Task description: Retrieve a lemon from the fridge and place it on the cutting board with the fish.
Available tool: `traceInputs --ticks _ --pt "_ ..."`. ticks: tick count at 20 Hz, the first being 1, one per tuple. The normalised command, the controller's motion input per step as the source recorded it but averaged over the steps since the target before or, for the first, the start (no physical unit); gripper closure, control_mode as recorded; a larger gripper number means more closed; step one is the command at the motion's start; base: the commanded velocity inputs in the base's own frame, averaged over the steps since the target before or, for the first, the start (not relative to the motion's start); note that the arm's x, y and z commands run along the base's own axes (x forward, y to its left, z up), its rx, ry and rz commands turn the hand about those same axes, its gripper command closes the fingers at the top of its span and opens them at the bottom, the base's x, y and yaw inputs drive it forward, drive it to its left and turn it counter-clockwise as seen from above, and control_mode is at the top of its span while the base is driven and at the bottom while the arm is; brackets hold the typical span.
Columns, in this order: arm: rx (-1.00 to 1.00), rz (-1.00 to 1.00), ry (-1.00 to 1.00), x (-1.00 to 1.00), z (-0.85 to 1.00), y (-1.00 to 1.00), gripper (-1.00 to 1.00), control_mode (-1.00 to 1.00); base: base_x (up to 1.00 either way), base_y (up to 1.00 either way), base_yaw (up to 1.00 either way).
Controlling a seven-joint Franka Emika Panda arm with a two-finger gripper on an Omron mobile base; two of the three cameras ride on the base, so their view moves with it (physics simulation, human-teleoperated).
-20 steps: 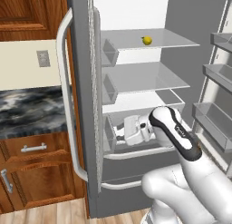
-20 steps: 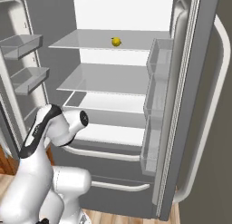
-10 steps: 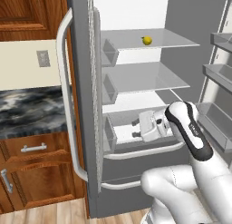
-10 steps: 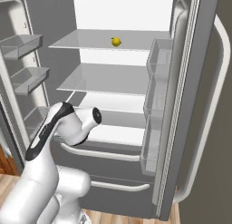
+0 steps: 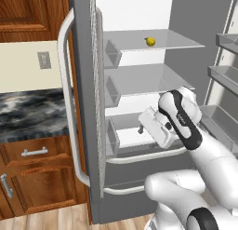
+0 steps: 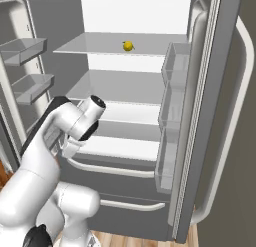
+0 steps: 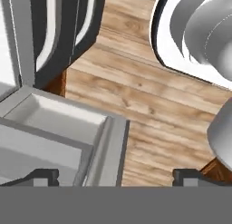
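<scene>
The fridge (image 5: pixel 86 84) stands with both doors open. On its top glass shelf, toward the front, lies the small yellow lemon (image 5: pixel 150 41), also visible from the right (image 6: pixel 128 46). My gripper (image 5: pixel 142 127) hangs well below it, level with the lowest shelf in front of the open compartment, and points down. In the hand view the gripper (image 7: pixel 115 177) is open, its fingertips (image 7: pixel 43 175) far apart with nothing between them, over wooden floor and a door bin. The cutting board and the fish are out of view.
Door bins (image 6: pixel 172 111) line the right door, and more bins (image 6: pixel 25 51) hang on the left door. Two lower drawers with white handles (image 6: pixel 110 168) sit under the shelves. A marble counter (image 5: pixel 28 115) with wooden cabinets stands left of the fridge.
My wrist has lifted and the forearm has swung up in front of the lower shelves. The lemon has not moved.
</scene>
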Motion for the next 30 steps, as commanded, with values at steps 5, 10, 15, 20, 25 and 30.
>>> traceInputs --ticks 5,10,15,20,25,30 --pt "-0.49 0.77 -0.49 -0.22 -0.04 -0.32 -1.0 -1.0 0.0 0.0 0.0" --pt "-0.39 0.81 -0.48 -0.22 -0.06 -0.34 -1.0 -1.0 0.0 0.0 0.0" --pt "-0.24 0.82 -0.51 -0.23 0.06 -0.47 -1.0 -1.0 0.0 0.0 0.0" --pt "-0.05 0.2 -0.12 -0.01 0.15 -0.16 -1.0 -1.0 0.0 0.0 0.0" --pt "0.0 -0.01 0.0 0.04 -0.01 0.0 -1.0 -1.0 0.0 0.0 0.0" --pt "0.0 -0.05 0.0 -0.21 0.0 0.0 -1.0 -1.0 0.0 0.0 0.0"
